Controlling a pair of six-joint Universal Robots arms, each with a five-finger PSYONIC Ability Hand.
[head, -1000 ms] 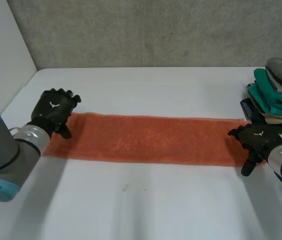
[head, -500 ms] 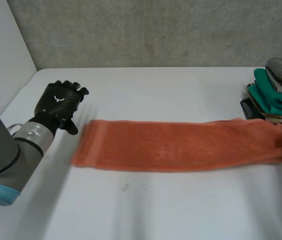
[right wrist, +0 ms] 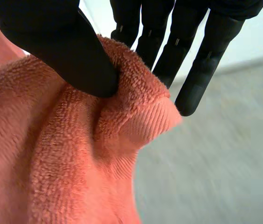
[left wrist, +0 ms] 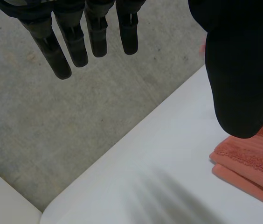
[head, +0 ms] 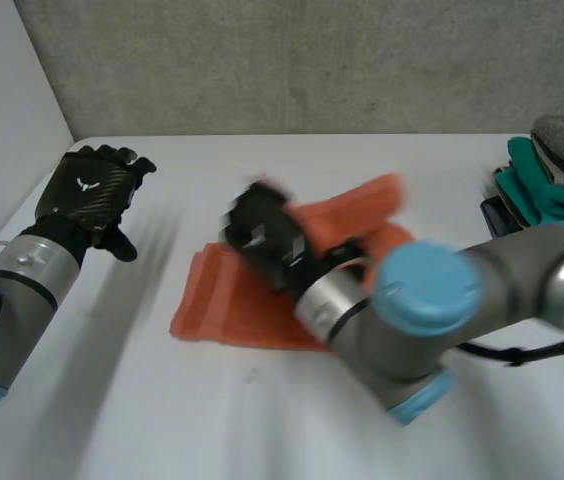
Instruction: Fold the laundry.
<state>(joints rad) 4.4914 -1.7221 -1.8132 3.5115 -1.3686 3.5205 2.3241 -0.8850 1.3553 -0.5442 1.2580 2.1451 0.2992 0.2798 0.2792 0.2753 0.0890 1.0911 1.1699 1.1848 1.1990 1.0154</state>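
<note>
The right arm reaches in from the right across the middle of the white table, and the right hand sits above the orange towel. That hand has a firm grip on the cloth. In the right wrist view the thumb pinches a ribbed hem of the towel against the straight fingers, and the terry bunches up under the palm. The towel is being folded over to the left at the table's centre. Its left end is flat on the surface with ridges running across it. A raised flap stands up to the right of the hand, on its far side.

The left hand is over at the far left, well apart from the towel, hovering above bare table. It is loose and holds nothing. The left wrist view shows its fingers straight, with the thumb apart from them. A layered towel corner lies on the table beside the thumb.

At the far right edge sits a stack of folded laundry, with teal pieces and a grey one on top. A concrete wall runs behind the table.
</note>
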